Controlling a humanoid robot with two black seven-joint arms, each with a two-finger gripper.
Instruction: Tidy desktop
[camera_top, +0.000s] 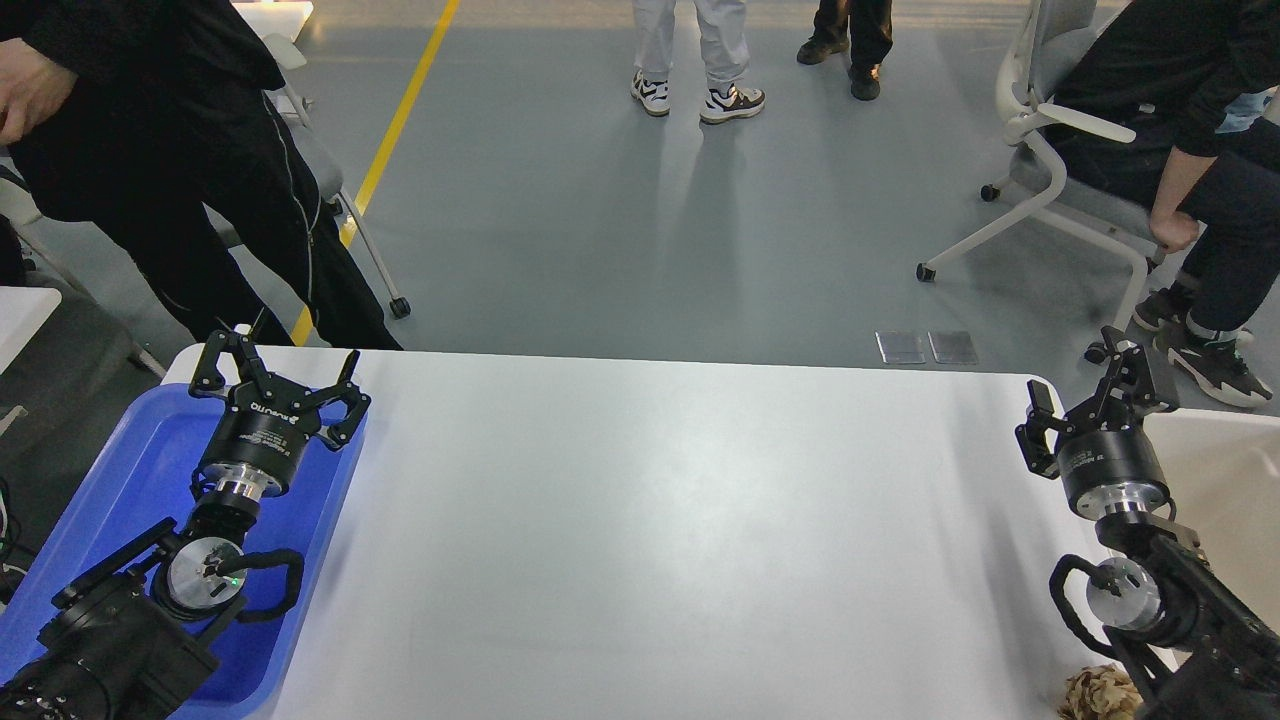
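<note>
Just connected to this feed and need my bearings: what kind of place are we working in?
Probably an indoor workshop or test lab: a grey painted floor with a yellow line, a rolling office chair, and people standing around a white desktop.

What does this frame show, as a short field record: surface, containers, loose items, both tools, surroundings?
surface: white desktop, middle bare
left container: blue tray at the desktop's left edge
right container: cream-white bin at the right edge, contents not visible
loose item: brown crumpled object at the near right corner, partly hidden by the right arm
left tool: open, above the tray's far end, holding nothing
right tool: fingers apart, beside the bin, holding nothing
surroundings: people standing beyond the desk, one seated on a white office chair
</note>
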